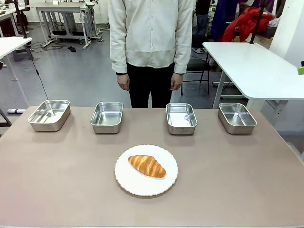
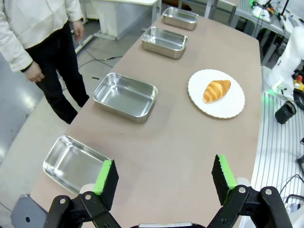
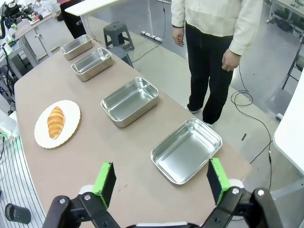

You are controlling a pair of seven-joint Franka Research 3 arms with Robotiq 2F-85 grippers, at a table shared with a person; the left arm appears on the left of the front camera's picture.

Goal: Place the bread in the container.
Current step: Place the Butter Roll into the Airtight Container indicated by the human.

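Jaws of the left gripper (image 2: 164, 173) and right gripper (image 3: 161, 178) stand wide apart, holding nothing, above the ends of the tan desk (image 1: 57, 190). The bread (image 1: 147, 166) lies on a white plate (image 1: 137, 187) at mid-width, closer to the near edge. 4 empty steel containers (image 1: 49, 115) (image 1: 107, 117) (image 1: 181, 118) (image 1: 237, 118) stand in 1 row along the far edge, well apart. Beyond it, a person (image 1: 151, 42) stands on grey floor (image 1: 71, 76); white tables (image 1: 251, 66) stand farther back.
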